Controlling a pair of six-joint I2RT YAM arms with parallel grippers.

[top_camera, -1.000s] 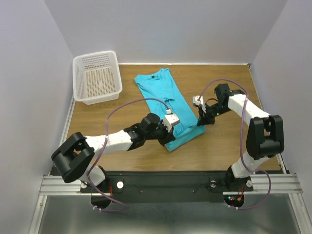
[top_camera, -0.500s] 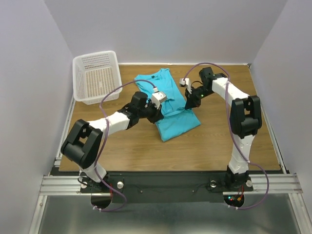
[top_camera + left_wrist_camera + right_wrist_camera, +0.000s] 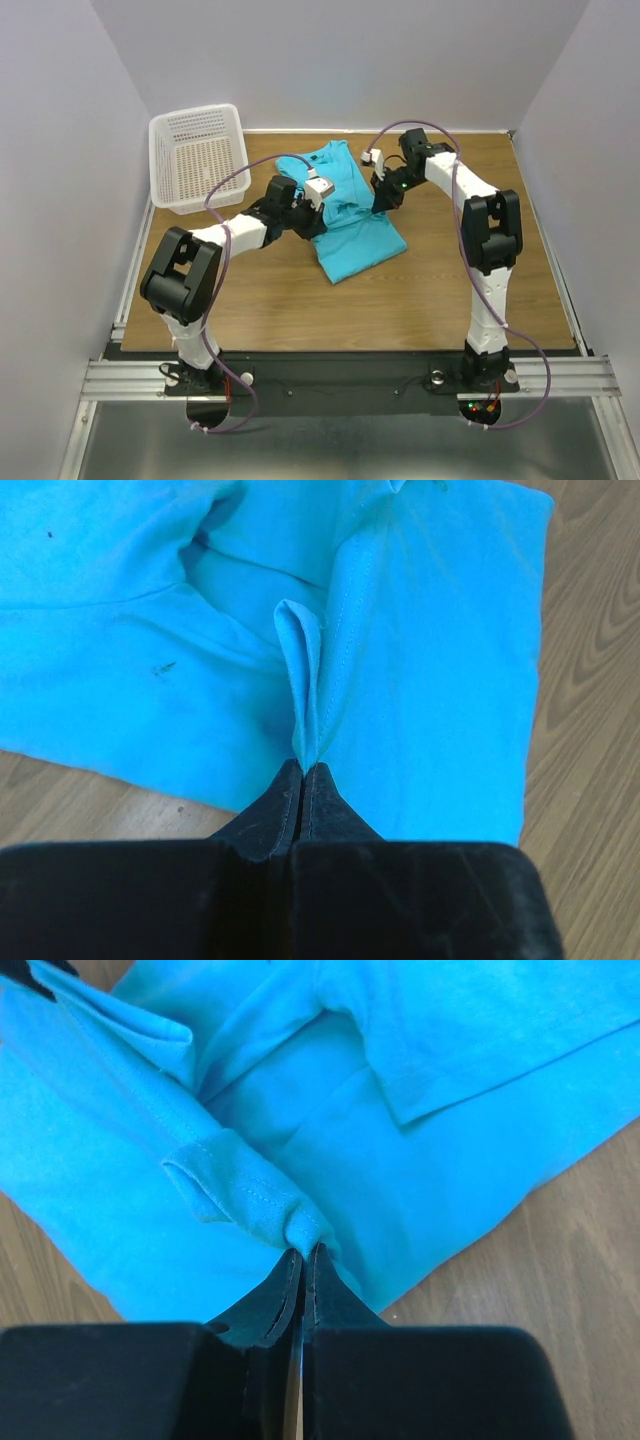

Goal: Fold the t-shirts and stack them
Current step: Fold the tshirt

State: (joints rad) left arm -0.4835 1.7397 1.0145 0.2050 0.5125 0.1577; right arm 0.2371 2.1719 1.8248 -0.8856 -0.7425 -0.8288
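One turquoise t-shirt (image 3: 352, 225) lies on the wooden table, its lower half folded up over the body and its collar end toward the back wall. My left gripper (image 3: 322, 212) is shut on a pinched hem fold of the t-shirt (image 3: 305, 695) at the shirt's left side. My right gripper (image 3: 381, 195) is shut on a bunched hem corner of the t-shirt (image 3: 245, 1195) at the shirt's right side. Both hold the cloth low over the shirt's middle.
A white plastic mesh basket (image 3: 198, 158) stands at the back left of the table (image 3: 450, 290). The walls close in on the left, back and right.
Both grippers have carried the shirt's bottom hem from the near end toward the back, folding the lower part over the body. The shirt now looks shorter.
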